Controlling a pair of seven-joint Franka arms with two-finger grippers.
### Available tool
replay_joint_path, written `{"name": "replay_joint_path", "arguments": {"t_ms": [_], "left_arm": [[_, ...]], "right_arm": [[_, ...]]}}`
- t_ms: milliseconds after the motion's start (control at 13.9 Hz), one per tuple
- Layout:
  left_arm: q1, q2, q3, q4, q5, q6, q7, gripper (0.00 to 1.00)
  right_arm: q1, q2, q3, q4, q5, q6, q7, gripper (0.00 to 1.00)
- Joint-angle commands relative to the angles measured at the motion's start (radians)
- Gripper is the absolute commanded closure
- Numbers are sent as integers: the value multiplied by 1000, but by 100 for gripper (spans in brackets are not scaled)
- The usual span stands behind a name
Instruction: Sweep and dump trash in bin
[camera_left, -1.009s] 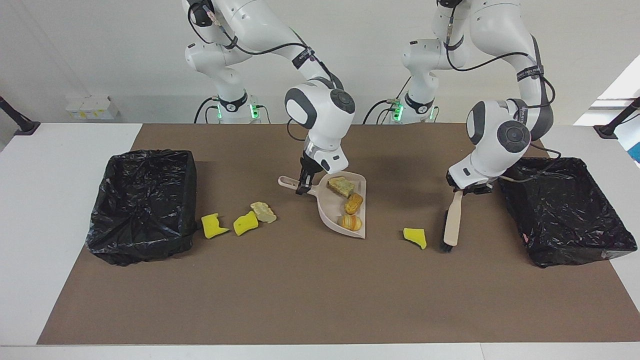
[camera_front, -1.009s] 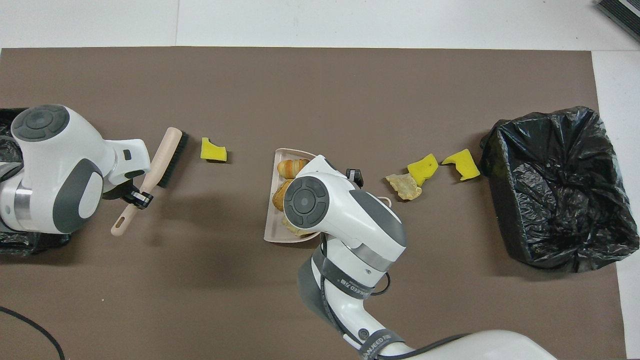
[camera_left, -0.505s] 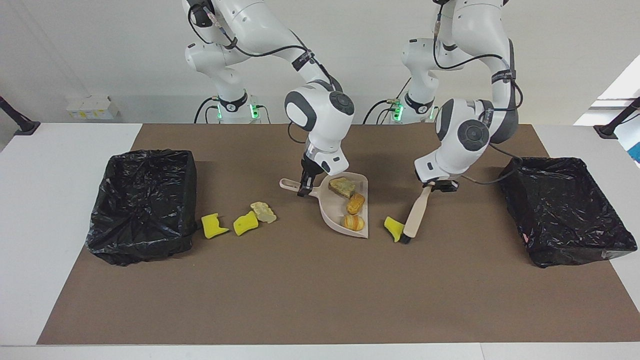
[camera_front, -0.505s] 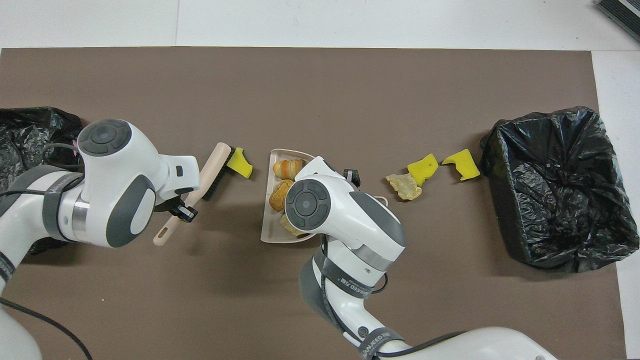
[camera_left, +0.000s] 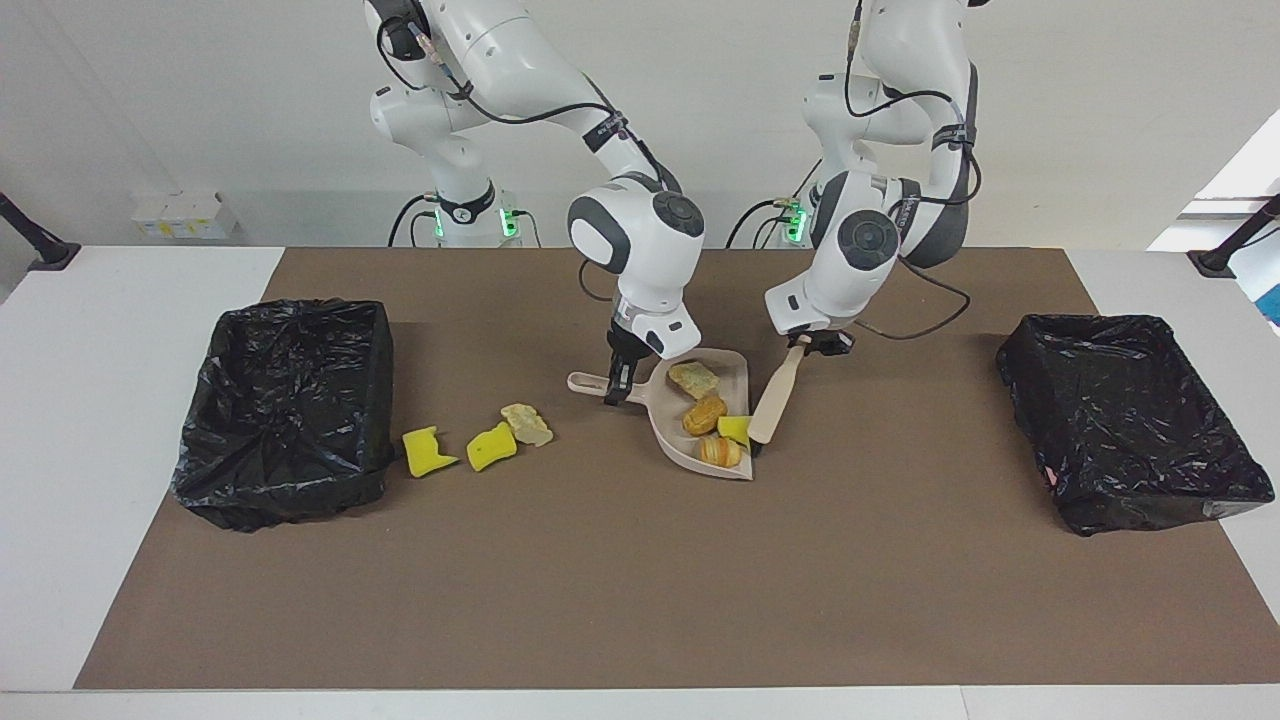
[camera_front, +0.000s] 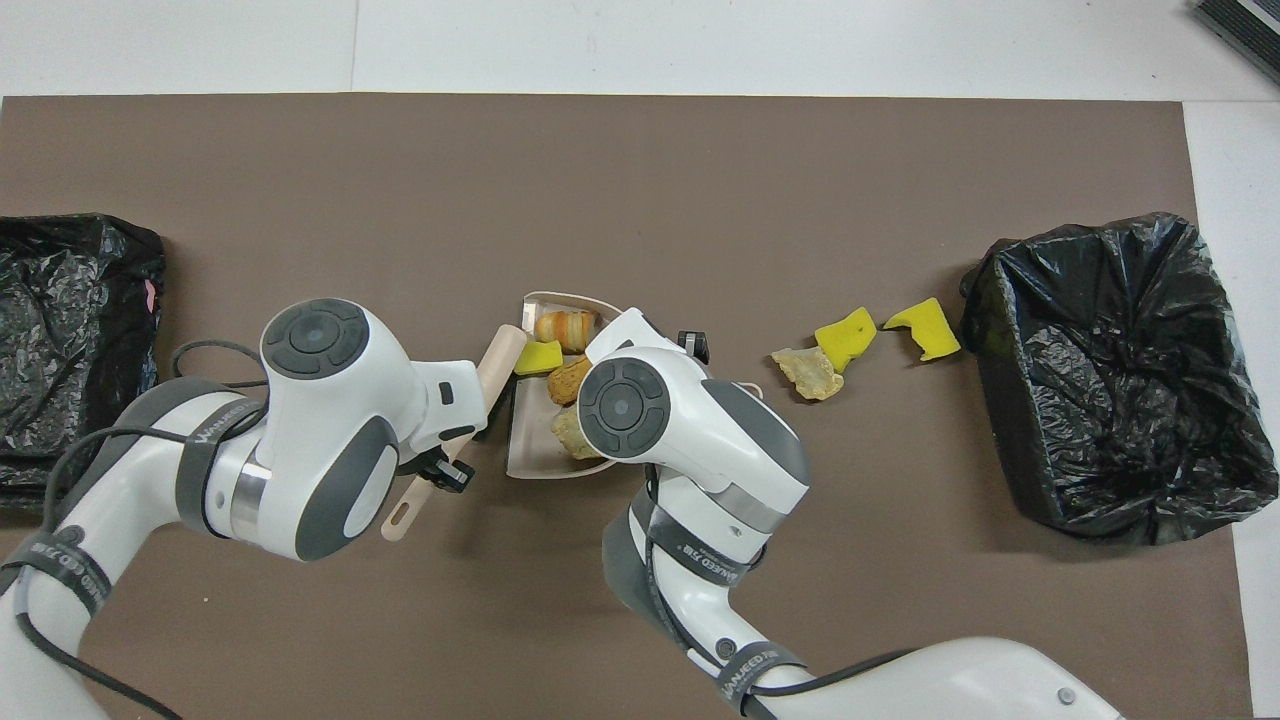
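Fingers of both grippers clamped on tools at mid-worktop.
The left gripper (camera_left: 815, 343) pinches the brush (camera_left: 773, 404); the right gripper (camera_left: 617, 385) pinches the dustpan (camera_left: 672, 430) handle. Four bits of trash (camera_left: 706, 412) lie in the pan; three more sit beside the right arm's bin (camera_left: 285, 410).

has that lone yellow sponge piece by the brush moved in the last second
Yes. The yellow sponge piece was swept away from the black bin at the left arm's end and now sits in the dustpan, against the brush.
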Motion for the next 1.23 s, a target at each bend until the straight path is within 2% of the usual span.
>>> {"name": "replay_joint_path", "arguments": {"t_ms": [0,288,433,649,721,793,1009,1154], "left_arm": [[-67,-30,15,-28,-20,25,-111,100],[-90,-36,15,-21,-29,-19,-215,100],[-89,-33,15,4,-29,-77,-381,100],[-78,-47,18,16,-29,-120,-446,100],[-84,-50,18,16,-29,-146,-530,100],[-92,-62,15,8,-28,-163,-632,100],[-187,-113,15,-53,-28,-148,-742,100],[-262,-175,15,-146,-28,-96,-811,100]], "right_arm": [[-14,4,8,5,-24,18,15,100],[-29,-13,10,5,-22,16,10,100],[-42,-32,10,3,-22,-7,-15,100],[-78,-73,10,0,-9,-40,-106,100],[-104,-90,10,-1,-7,-45,-140,100],[-120,-104,11,-1,-4,-53,-175,100],[-186,-153,10,3,80,-77,-313,100],[-236,-182,10,3,96,-106,-376,100]]}}
